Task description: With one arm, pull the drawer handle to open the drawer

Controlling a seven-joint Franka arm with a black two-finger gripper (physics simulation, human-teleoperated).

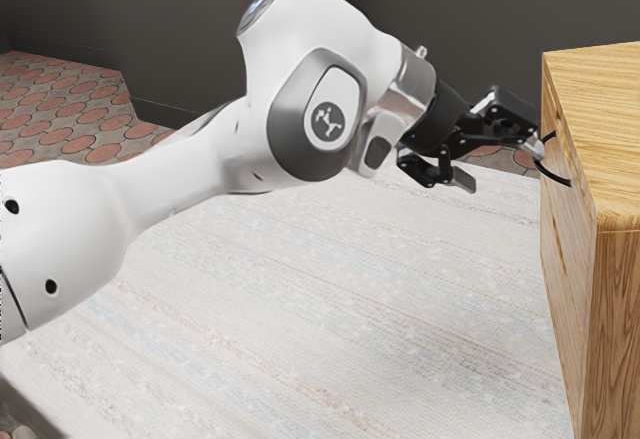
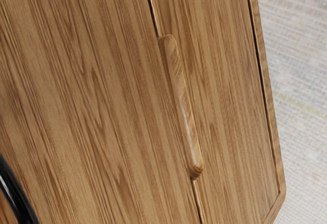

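The white arm (image 1: 200, 169) is reaching sideways toward the wooden cabinet (image 1: 590, 159). Its claw (image 1: 500, 159) is hanging open just beside the black handle (image 2: 15, 198), gripping nothing.

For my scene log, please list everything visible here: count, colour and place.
cabinet: one, light wood, at the exterior view's right edge.
black handle: one, black, curved, on the cabinet's front, by the tool.
wooden handle: one, wood-coloured, along a seam in the cabinet's front.
rug: one, pale grey, under the arm.
tiled floor: one, red-brown, exterior view's upper left.
wall: one, dark grey, behind.
arm: one, white and grey.
tool: one, black, open, near the black handle.
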